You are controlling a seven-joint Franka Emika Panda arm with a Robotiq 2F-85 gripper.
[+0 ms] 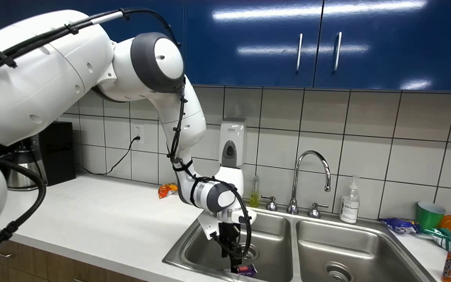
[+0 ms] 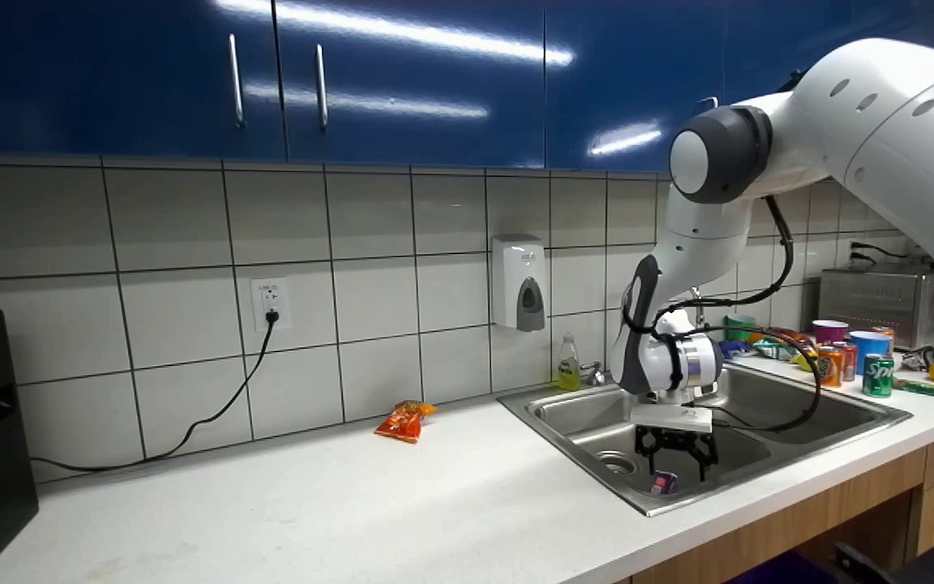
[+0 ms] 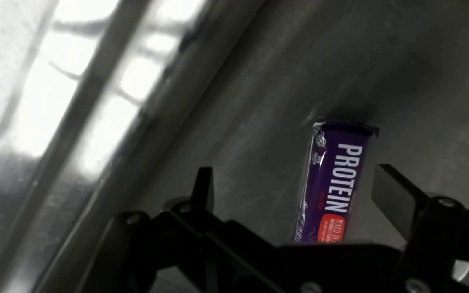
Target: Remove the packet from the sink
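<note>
The packet, a dark purple wrapper with white lettering and a red patch, lies flat on the floor of a sink basin. It shows in the wrist view (image 3: 338, 175) and in both exterior views (image 1: 248, 270) (image 2: 664, 483). Its lower end is hidden by the gripper in the wrist view. The steel double sink (image 1: 294, 250) is set in the counter; its rim also shows in an exterior view (image 2: 580, 455). My gripper (image 3: 294, 185) is open and points down inside the basin (image 2: 679, 469). Its fingers stand apart on either side of the packet, nearer on the right, without visible contact.
The basin wall and rim (image 3: 96, 101) run close on the left in the wrist view. A chrome faucet (image 1: 295, 176) and pump bottle (image 1: 350, 203) stand behind the sink. An orange snack bag (image 2: 405, 422) lies on the counter; several cans and cups (image 2: 830, 331) stand beyond the sink.
</note>
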